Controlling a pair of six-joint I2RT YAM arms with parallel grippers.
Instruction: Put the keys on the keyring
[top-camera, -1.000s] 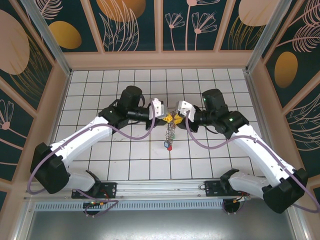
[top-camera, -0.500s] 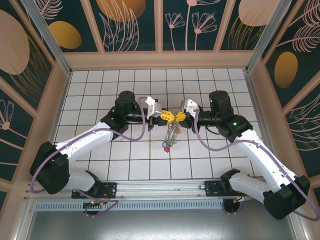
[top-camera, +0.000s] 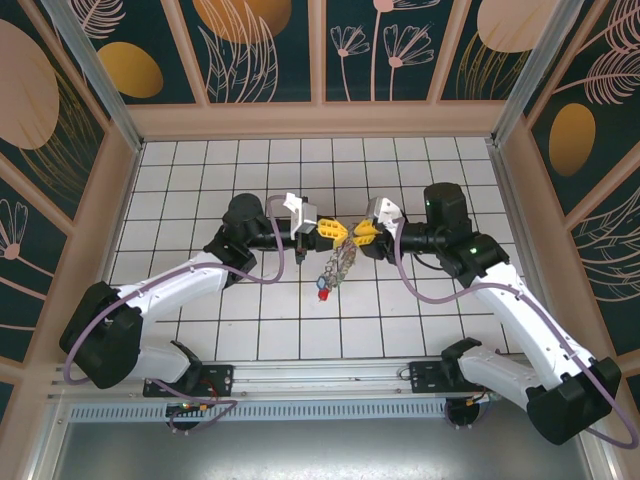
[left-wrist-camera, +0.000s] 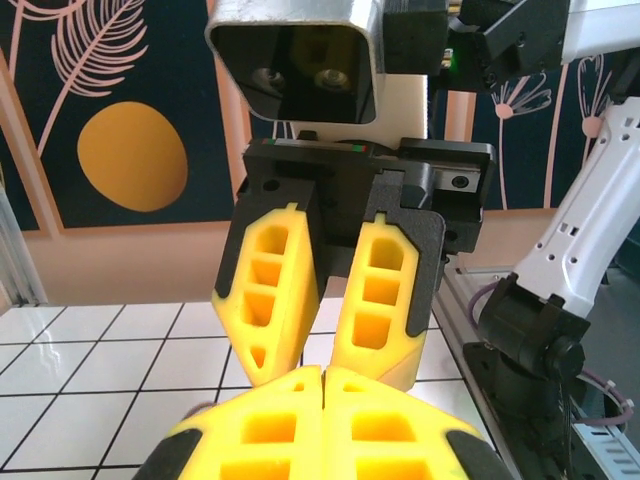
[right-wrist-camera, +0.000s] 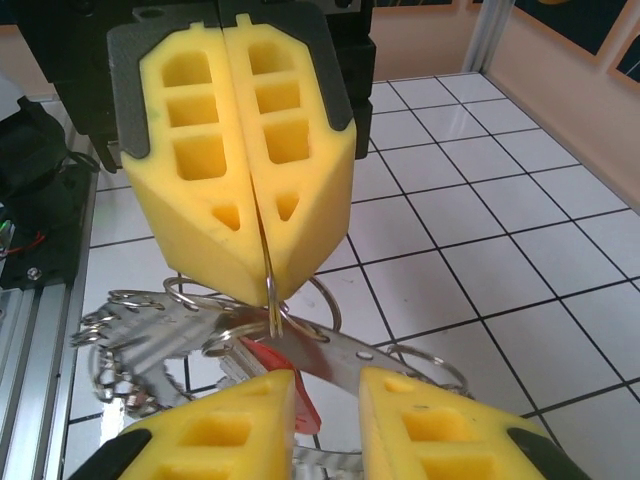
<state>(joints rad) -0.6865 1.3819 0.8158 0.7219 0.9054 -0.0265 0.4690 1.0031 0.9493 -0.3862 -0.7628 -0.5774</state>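
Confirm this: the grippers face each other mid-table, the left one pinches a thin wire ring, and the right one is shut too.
Wrong on the right gripper: the left wrist view shows its yellow fingers apart, so it is open. The left gripper does pinch the wire ring, and they do face each other.

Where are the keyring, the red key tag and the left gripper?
keyring (top-camera: 339, 262), top external view, middle of the hanging chain-like part.
red key tag (right-wrist-camera: 292, 395), right wrist view, the tag's flat face.
left gripper (right-wrist-camera: 265, 275), right wrist view, between its shut fingertips.
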